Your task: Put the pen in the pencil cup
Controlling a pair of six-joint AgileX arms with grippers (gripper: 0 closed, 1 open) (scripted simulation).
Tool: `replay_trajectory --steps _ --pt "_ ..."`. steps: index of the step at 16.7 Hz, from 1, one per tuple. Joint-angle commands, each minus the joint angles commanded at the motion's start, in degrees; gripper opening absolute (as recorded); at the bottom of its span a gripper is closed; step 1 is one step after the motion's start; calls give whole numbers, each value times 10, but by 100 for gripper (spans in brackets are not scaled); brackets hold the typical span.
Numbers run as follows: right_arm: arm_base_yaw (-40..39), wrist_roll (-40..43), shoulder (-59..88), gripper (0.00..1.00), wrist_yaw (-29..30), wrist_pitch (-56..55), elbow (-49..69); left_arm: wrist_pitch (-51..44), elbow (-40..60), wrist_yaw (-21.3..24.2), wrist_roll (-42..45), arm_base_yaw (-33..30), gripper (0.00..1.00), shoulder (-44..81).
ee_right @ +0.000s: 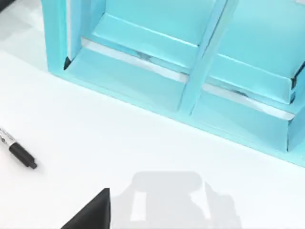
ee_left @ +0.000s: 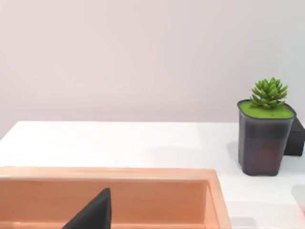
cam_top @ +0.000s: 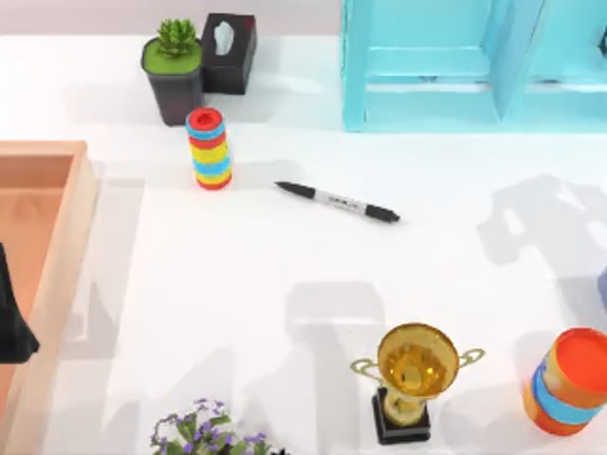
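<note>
The pen (cam_top: 339, 202) is a slim black marker with a pale label, lying flat and slightly slanted on the white table just behind its middle; one black end of it (ee_right: 19, 155) shows in the right wrist view. The pencil cup (cam_top: 569, 382), orange with a blue and a yellow band, stands upright at the front right corner. My left gripper (cam_top: 11, 322) is a dark shape at the left edge, over the wooden tray and far from the pen. A sliver of a bluish object (cam_top: 603, 284) sits at the right edge, behind the cup.
A wooden tray (cam_top: 57, 246) lines the left side. At the back stand a striped cylinder (cam_top: 209, 149), a potted succulent (cam_top: 174, 71), a black tissue box (cam_top: 229, 49) and a turquoise shelf (cam_top: 455, 62). A gold trophy (cam_top: 413, 379) and purple flowers (cam_top: 204, 438) stand in front.
</note>
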State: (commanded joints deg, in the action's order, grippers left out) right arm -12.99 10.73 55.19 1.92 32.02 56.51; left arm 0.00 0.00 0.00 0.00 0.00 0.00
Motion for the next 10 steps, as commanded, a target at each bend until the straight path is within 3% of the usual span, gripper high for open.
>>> replay_trajectory --steps 10 --pt "-128 127 605 100 39 348 636 0 0 0 0 0 100 0"
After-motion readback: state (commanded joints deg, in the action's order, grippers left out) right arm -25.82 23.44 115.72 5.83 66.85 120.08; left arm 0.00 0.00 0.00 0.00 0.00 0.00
